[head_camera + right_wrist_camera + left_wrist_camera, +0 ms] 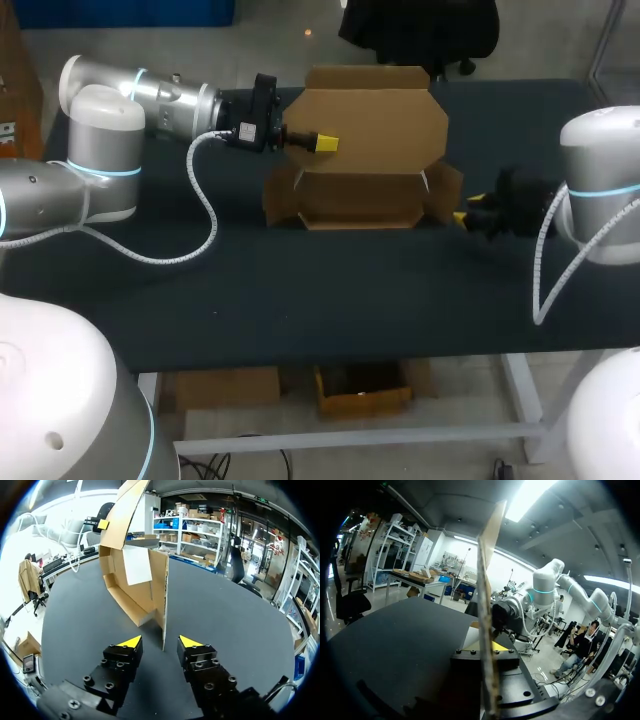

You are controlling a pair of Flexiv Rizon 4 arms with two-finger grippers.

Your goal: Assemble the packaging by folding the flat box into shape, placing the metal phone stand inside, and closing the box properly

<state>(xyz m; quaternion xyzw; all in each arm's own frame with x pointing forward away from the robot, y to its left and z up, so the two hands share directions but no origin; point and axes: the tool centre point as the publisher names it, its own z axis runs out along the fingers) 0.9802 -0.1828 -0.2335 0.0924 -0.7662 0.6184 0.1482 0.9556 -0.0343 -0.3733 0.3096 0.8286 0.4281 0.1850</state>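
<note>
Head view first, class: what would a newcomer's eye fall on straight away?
The half-folded cardboard box at the far middle of the dark table, its lid standing upright. The left gripper pinches that lid's edge, while the right gripper is open with a side flap between its fingers.

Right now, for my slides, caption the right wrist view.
Open right claw with a side flap of the cardboard box between its tips.
</note>
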